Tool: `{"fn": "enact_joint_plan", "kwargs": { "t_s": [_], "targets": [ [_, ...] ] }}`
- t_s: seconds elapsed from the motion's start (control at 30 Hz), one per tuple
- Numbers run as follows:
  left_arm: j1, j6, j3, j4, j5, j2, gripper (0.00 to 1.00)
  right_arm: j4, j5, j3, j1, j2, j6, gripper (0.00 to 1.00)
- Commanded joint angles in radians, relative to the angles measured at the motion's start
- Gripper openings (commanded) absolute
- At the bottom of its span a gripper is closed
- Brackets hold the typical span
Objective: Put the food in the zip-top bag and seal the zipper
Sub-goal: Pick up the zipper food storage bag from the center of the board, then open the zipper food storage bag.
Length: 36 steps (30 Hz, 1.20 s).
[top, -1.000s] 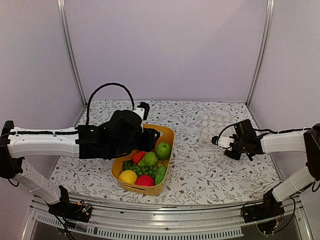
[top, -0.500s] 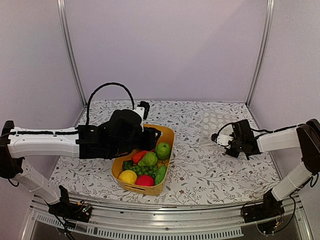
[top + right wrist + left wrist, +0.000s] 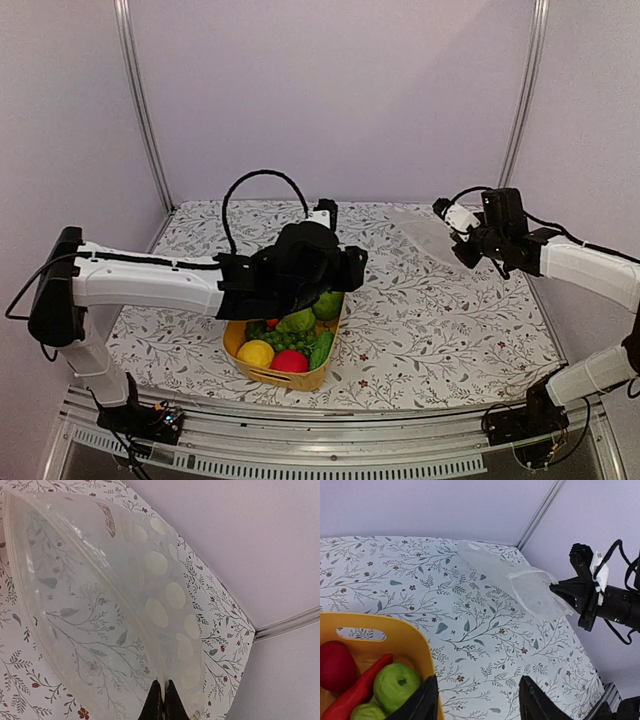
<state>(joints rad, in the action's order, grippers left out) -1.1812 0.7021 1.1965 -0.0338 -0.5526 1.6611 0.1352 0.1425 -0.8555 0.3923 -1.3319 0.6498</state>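
Observation:
The food lies in a yellow basket (image 3: 335,262): a yellow fruit (image 3: 256,352), a red fruit (image 3: 289,361), green grapes (image 3: 285,340) and a green apple (image 3: 326,303). In the left wrist view I see the apple (image 3: 395,685) and a red chili (image 3: 360,690). My left gripper (image 3: 348,268) hangs open and empty over the basket's far end (image 3: 477,702). My right gripper (image 3: 465,240) is shut on a corner of the clear polka-dot zip-top bag (image 3: 425,235) and holds it off the table (image 3: 115,605). The zipper strip (image 3: 12,570) runs along the bag's left edge.
The table carries a floral cloth (image 3: 430,320). Purple walls with metal corner posts (image 3: 520,100) close in the back and sides. The left arm's black cable (image 3: 262,180) loops up above its wrist.
My right gripper has lifted the bag off the table and carried it up and back. My left arm has swung right, over the far end of the basket.

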Motion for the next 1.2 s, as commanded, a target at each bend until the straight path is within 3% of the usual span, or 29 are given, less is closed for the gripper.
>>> {"fn": "enact_joint_plan", "kwargs": {
  "t_s": [0.0,0.23,0.4,0.5,0.9,1.1,1.17],
  "targets": [
    [-0.035,0.053,0.157,-0.142,-0.044,0.18,0.56,0.162,-0.147,-0.091,0.002,0.036,-0.225,0.0],
    [-0.043,0.047,0.485,-0.138,-0.043,0.433,0.66,0.221,-0.28,-0.122,0.002,0.027,-0.356,0.0],
    [-0.041,0.093,0.638,-0.051,-0.057,0.543,0.67,0.238,-0.318,-0.116,0.004,0.047,-0.382,0.0],
    [-0.031,0.203,0.713,0.067,-0.07,0.594,0.64,0.245,-0.341,-0.118,0.004,0.065,-0.401,0.0],
    [0.01,0.335,0.78,0.103,-0.004,0.701,0.56,0.279,-0.358,-0.127,0.003,0.146,-0.441,0.0],
    [0.031,0.314,0.756,0.055,0.043,0.707,0.53,0.28,-0.323,-0.116,0.003,0.192,-0.44,0.0],
    [0.03,0.23,0.729,-0.063,0.109,0.692,0.52,0.269,-0.272,-0.102,0.004,0.201,-0.441,0.0]
  ]
}}
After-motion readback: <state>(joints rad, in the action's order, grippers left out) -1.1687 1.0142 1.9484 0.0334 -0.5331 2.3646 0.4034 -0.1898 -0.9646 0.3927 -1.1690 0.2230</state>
